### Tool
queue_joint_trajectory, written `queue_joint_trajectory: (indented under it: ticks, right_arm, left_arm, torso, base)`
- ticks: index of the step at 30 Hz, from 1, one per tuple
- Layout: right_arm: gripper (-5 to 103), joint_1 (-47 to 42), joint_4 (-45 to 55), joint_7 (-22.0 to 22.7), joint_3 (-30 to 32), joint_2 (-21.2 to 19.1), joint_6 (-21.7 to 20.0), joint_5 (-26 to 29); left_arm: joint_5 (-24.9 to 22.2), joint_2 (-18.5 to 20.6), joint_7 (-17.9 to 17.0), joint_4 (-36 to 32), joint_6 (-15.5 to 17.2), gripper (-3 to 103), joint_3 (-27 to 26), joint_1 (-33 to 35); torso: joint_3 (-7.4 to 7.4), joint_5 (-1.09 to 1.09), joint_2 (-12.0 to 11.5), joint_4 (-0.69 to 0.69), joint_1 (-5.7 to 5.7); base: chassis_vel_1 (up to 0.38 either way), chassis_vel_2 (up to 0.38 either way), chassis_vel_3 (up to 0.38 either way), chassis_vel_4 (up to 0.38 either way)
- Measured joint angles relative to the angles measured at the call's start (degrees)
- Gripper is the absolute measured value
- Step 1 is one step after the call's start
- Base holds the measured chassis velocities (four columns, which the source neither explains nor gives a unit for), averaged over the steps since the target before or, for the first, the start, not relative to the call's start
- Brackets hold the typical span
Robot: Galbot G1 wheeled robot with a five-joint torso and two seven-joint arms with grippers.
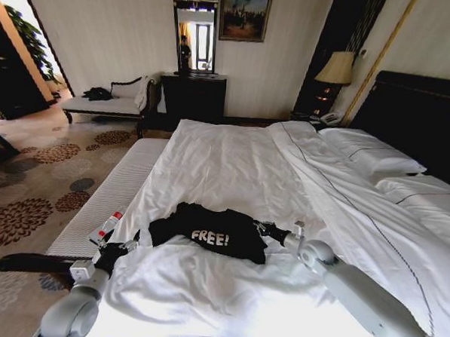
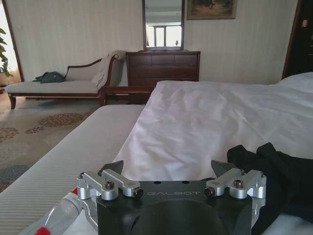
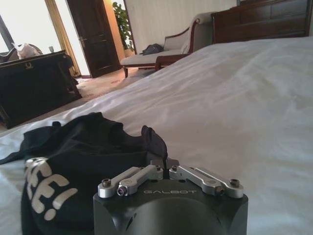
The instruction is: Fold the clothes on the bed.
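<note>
Near the foot edge of the large white-sheeted bed [image 1: 232, 169], the black lettered T-shirt [image 1: 210, 232] lies crosswise; right hand [image 3: 166, 162] pinches its edge closed, left hand [image 2: 171, 169] spread wide, empty

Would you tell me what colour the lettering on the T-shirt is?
White, on the black T-shirt; clearest in the head view.

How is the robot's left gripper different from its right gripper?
The left gripper is open, fingers wide apart beside the T-shirt; the right gripper is shut, pinching a fold of it. The left sits at the shirt's left edge, the right at its right edge. Both are black with silver links, low over the bed.
</note>
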Motion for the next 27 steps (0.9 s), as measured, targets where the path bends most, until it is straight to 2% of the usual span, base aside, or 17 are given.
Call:
queue_joint_trajectory:
  ticks: [8,10,12,16,21,27]
  right_arm:
    - [1,-1.5,1.6,-0.3,1.4,-1.0,0.4,-0.4]
    - [1,-1.8,1.6,-0.3,1.7,-1.1,0.5,-0.6]
    - [1,-1.9,1.6,-0.3,1.7,-1.2,0.6,-0.6]
    - [1,-2.0,1.2,-0.3,1.8,-1.2,0.6,-0.8]
    - [1,-2.1,1.0,-0.3,1.8,-1.2,0.6,-0.8]
    - [1,-1.9,0.6,-0.3,1.6,-1.2,0.6,-0.8]
  left_arm:
    - [-1.9,6.1,-1.3,2.1,0.9,100,4.9,-6.6]
    - [-4.0,10.3,-2.6,3.1,1.7,100,9.7,-11.4]
    - [-4.5,11.4,-2.8,3.4,1.8,100,11.0,-12.6]
    - [-6.4,16.3,-4.8,4.9,2.7,100,19.4,-18.7]
    - [-6.8,16.6,-6.3,6.6,3.5,100,24.1,-21.2]
    - [-9.2,13.2,-8.7,9.3,4.1,100,31.0,-28.2]
  torso:
    - [0.0,0.0,0.0,0.0,0.0]
    - [0.0,0.0,0.0,-0.01,0.0]
    - [0.0,0.01,0.0,-0.02,0.0]
    - [0.0,0.01,0.0,-0.02,0.01]
    - [0.0,0.01,0.0,0.0,0.01]
    - [0.01,0.0,0.0,-0.01,0.01]
  base:
    - [0.0,0.0,0.0,0.0]
    - [0.0,0.0,0.0,0.0]
    - [0.0,0.0,0.0,0.0]
    - [0.0,0.0,0.0,0.0]
    - [0.0,0.0,0.0,0.0]
    - [0.0,0.0,0.0,0.0]
